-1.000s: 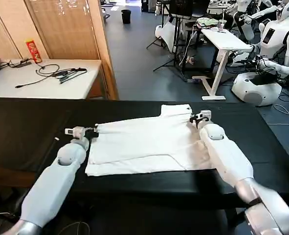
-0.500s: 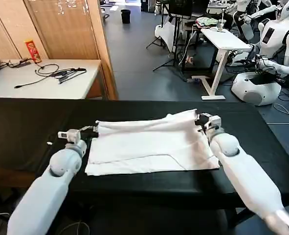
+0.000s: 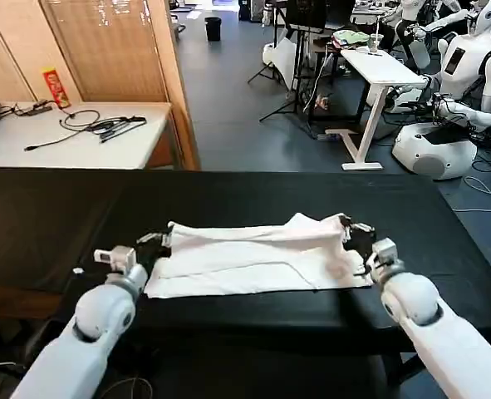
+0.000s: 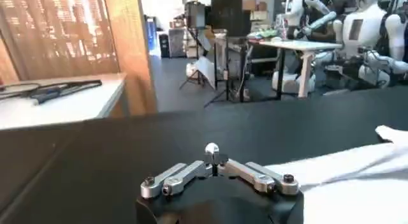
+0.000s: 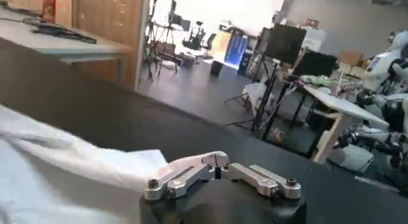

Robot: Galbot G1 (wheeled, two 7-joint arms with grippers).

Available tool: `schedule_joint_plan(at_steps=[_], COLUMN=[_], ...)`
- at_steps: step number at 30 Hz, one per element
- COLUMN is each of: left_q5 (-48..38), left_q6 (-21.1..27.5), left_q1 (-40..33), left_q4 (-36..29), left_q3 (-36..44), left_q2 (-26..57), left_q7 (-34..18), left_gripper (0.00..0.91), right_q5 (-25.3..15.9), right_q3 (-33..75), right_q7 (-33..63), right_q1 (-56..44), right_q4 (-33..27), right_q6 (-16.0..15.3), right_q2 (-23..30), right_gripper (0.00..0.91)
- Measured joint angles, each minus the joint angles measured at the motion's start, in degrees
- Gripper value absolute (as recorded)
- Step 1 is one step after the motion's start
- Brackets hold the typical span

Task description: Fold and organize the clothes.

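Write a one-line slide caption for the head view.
Both grippers, left and right, grip the white T-shirt's far edge above the black table.

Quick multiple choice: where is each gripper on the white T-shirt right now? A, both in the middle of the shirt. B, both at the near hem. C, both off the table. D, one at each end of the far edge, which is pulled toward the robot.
D: the left gripper and the right gripper sit at opposite ends of the far edge of the T-shirt, which is bunched and folded toward the near side.
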Motion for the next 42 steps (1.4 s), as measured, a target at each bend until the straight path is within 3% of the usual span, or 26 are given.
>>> schedule_joint_plan(at_steps=[11,12,13,19,25,40,41,42], left_q5=[-0.9,-0.9,-0.8,1.3,1.8,3.5,3.6,3.6], left_q6=[0.1,0.2,0.4,1.0,0.7,-0.8,-1.0,-1.1], left_q1=[5.7,5.9,6.1,6.8,6.2,9.8,9.8,9.9], left_q4=[-2.6,-2.5,-2.4,-1.5,-0.9,0.2,0.4,0.7], left_q3=[-2.8,-2.9,-2.9,-2.3,-2.3,-4.5,-4.7,-4.9], left_q2=[0.7,0.7,0.6,-0.6,-2.2,-6.6,-6.8,-7.1], left_q7=[-0.3,-0.1,0.1,0.2,0.1,-0.4,-0.4,-0.4], left_gripper=[0.000,0.536,0.878,0.878,0.878,0.878,0.800,0.536], right_q5=[-0.6,-1.2,-1.9,-4.0,-3.9,-3.2,-3.2,-3.2], right_q3=[4.7,4.7,4.8,5.2,6.5,9.9,10.1,10.3], right_q7=[-0.9,-0.8,-0.9,1.0,3.0,3.5,3.5,3.5], right_q1=[-8.2,-8.5,-8.8,-10.2,-11.3,-14.5,-14.7,-14.9], right_q4=[2.9,2.8,2.8,3.6,5.4,10.8,11.0,11.2], right_q6=[1.1,0.8,0.2,-0.3,2.0,2.3,2.3,2.3], right_q2=[-0.4,-0.3,-0.1,0.8,1.9,2.9,3.0,3.0], right_gripper=[0.000,0.878,0.878,0.878,0.878,0.878,0.878,0.878])
